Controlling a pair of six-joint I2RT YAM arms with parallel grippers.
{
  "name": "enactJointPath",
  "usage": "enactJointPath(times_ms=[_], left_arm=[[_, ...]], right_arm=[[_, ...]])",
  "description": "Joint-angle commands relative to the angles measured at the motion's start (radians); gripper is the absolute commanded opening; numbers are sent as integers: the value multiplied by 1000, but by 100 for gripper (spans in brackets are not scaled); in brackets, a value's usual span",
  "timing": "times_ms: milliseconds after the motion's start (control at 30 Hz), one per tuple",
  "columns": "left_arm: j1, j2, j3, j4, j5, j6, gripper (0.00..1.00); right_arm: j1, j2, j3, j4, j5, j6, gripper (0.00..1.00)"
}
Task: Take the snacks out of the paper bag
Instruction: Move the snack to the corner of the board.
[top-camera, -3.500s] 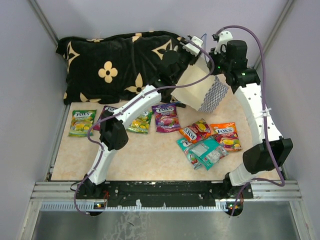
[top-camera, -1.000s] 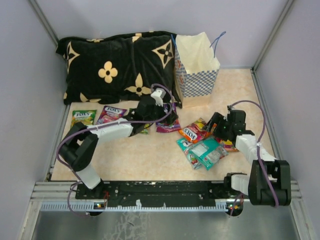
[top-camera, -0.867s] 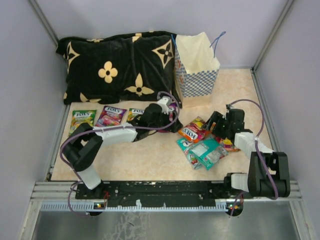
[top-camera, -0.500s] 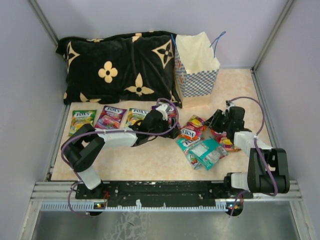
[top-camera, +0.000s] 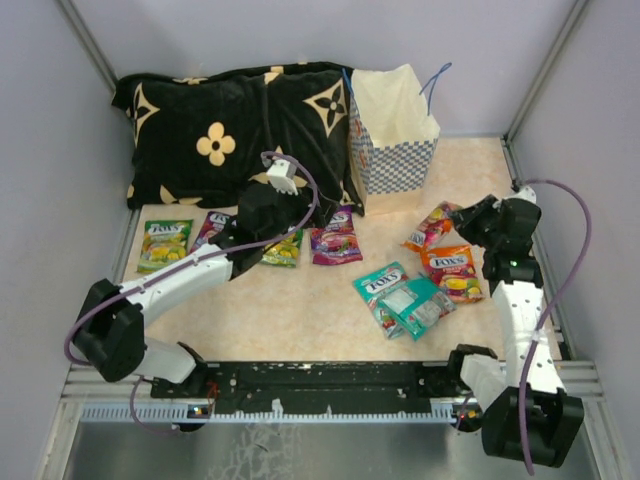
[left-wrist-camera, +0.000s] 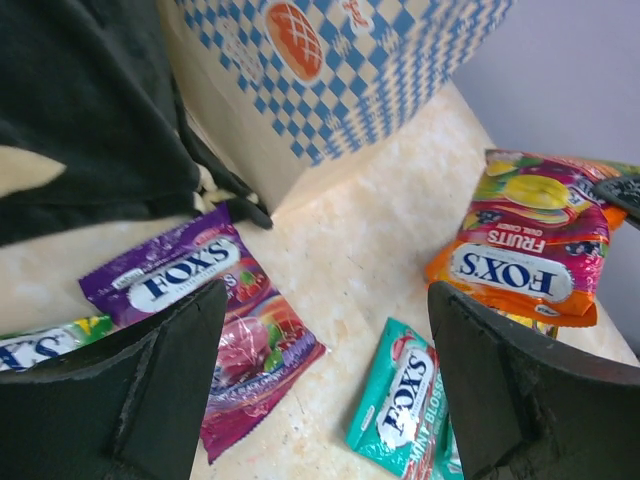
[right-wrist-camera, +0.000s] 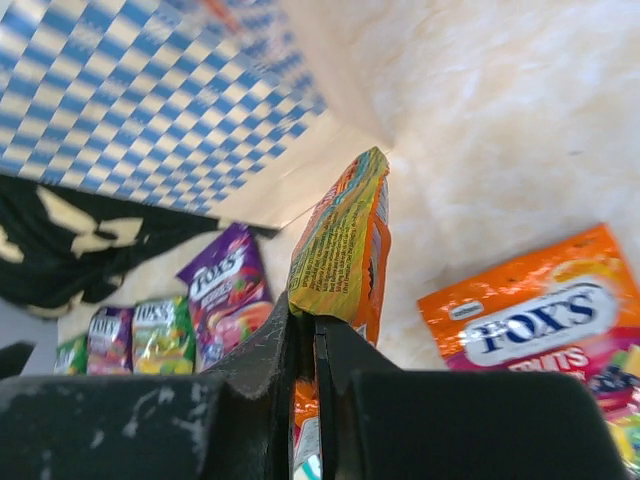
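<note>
1. where the black cushion with tan flowers (top-camera: 220, 130) lies along the far wall, the paper bag (top-camera: 392, 140) stands upright against its right end, with its mouth open to the top.
2. your left gripper (left-wrist-camera: 325, 300) has its jaws spread wide with nothing between them. it hangs over the cushion's near edge, looking toward the purple packet (top-camera: 335, 238) and the bag's checkered side.
3. your left arm crosses the magenta packet (top-camera: 213, 230) and hides part of it.
4. your right gripper (right-wrist-camera: 313, 320) is clamped on an orange-red packet (top-camera: 432, 227), held edge-up near the bag's near right corner but apart from it.
5. along the cushion's near edge you have a row of snacks: a green packet (top-camera: 165, 243) at the far left, then the magenta one, a yellow-green packet (top-camera: 283, 248) and the purple one.
6. an orange packet (top-camera: 452, 272) lies flat just nearer than your right gripper. beside it a teal packet (top-camera: 383, 285) overlaps a silver-backed packet (top-camera: 420, 303).
7. your right arm runs close along the right wall (top-camera: 600, 200), so little room is left on that side.
8. the table (top-camera: 300, 310) is bare between the row of snacks and the near rail (top-camera: 330, 378). there is a smaller bare patch to the right of the bag.
</note>
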Motion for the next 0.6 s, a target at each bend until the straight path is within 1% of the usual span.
enactJointPath(times_ms=[0, 100, 200, 267, 333, 400, 467, 500, 533, 567], left_arm=[[39, -40, 9, -39, 43, 16, 87], [56, -45, 2, -57, 71, 10, 87], [61, -51, 2, -72, 81, 10, 87], [63, -54, 5, -82, 80, 13, 87], [64, -58, 7, -90, 77, 16, 87], [64, -62, 3, -91, 69, 16, 87], [66, -61, 0, -91, 65, 15, 87], [66, -59, -3, -90, 65, 14, 87], [66, -58, -5, -90, 67, 12, 87], [66, -54, -6, -88, 67, 12, 87]], right_arm=[[-115, -6, 52, -33, 83, 54, 0], [-161, 47, 93, 4, 168, 102, 0], [-171, 141, 158, 67, 262, 173, 0], [-174, 234, 223, 96, 294, 250, 0], [-173, 292, 272, 128, 331, 342, 0], [-171, 295, 225, 204, 403, 471, 0], [-150, 237, 88, 301, 506, 637, 0], [-116, 201, 16, 321, 579, 703, 0], [-73, 168, -31, 312, 676, 735, 3], [-11, 143, -66, 288, 740, 746, 21]])
